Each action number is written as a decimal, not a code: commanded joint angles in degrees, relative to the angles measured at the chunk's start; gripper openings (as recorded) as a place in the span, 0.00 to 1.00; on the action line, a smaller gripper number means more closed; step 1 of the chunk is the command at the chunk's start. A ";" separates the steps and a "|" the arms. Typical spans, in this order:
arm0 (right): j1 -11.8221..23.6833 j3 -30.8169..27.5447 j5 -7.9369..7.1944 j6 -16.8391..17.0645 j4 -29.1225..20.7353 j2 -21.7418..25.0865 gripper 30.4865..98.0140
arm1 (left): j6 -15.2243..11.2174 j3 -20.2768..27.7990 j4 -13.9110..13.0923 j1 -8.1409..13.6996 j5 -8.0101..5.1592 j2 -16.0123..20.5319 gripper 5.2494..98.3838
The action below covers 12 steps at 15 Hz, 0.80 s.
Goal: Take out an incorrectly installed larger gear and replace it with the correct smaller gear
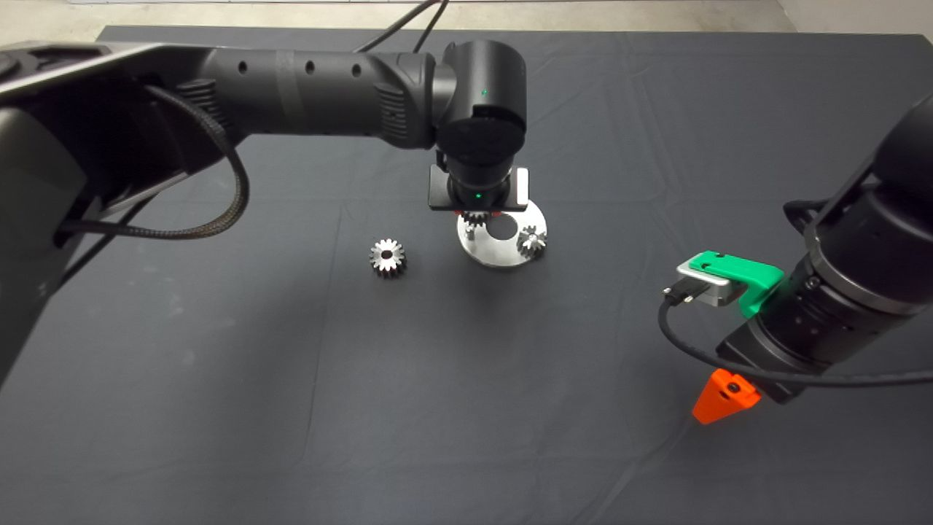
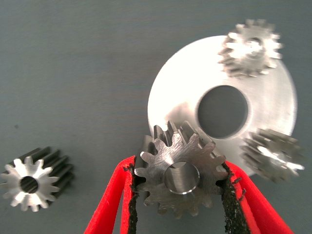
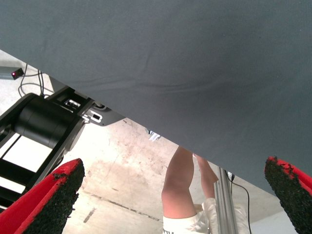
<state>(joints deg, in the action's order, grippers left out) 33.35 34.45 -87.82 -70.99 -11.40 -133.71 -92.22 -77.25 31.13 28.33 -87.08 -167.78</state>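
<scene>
My left gripper (image 1: pixel 475 216) (image 2: pixel 180 195) is shut on the larger gear (image 2: pixel 179 174), dull grey with a round bore, and holds it over the edge of the round silver plate (image 1: pixel 503 255) (image 2: pixel 187 73). In the head view the larger gear (image 1: pixel 476 217) peeks out under the wrist. Two other gears sit on the plate in the left wrist view, one (image 2: pixel 251 46) and another (image 2: pixel 273 153). The head view shows only one of them (image 1: pixel 532 240). The smaller gear (image 1: pixel 387 257) (image 2: pixel 34 181), bright with a pale face, lies on the mat left of the plate.
My right gripper (image 1: pixel 724 396) (image 3: pixel 175 180) waits open and empty at the mat's right side. Its wrist view shows the mat's edge, the floor, a black frame and a person's leg (image 3: pixel 179 185). A short peg (image 1: pixel 472 233) stands on the plate.
</scene>
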 commanded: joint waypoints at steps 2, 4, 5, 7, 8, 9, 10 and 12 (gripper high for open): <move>1.45 -0.19 -5.96 0.06 -0.38 -0.47 1.00 | 0.55 -1.74 -1.25 1.56 -3.54 -0.41 0.32; 1.45 -0.10 -6.05 0.15 -0.38 -0.22 1.00 | 0.55 -2.58 -1.34 1.47 -3.45 -0.41 0.32; 1.45 -0.06 -6.13 0.32 -0.38 0.06 1.00 | 0.94 -3.58 -1.34 1.25 -3.45 -0.41 0.32; 1.45 0.06 -6.57 1.16 -0.38 0.39 1.00 | 3.65 -5.05 -1.34 0.25 -3.45 -0.41 0.32; 1.54 0.60 -6.66 1.55 -0.29 1.69 1.00 | 4.38 -5.31 -1.34 0.24 -3.45 -0.41 0.32; 1.66 1.42 -6.66 1.73 -0.29 3.24 1.00 | 4.86 -5.41 -1.31 0.24 -3.45 -0.41 0.32; 2.49 1.57 -6.75 1.90 -0.29 5.02 1.00 | 5.03 -5.35 -1.34 0.16 -3.45 -0.41 0.32; 2.69 1.66 -6.75 2.96 -0.29 8.22 1.00 | 5.85 -5.35 -1.25 -0.11 -3.27 -0.41 0.32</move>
<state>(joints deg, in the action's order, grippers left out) 33.46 35.15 -87.67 -70.03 -11.37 -131.79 -88.06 -82.38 30.01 27.53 -87.19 -167.94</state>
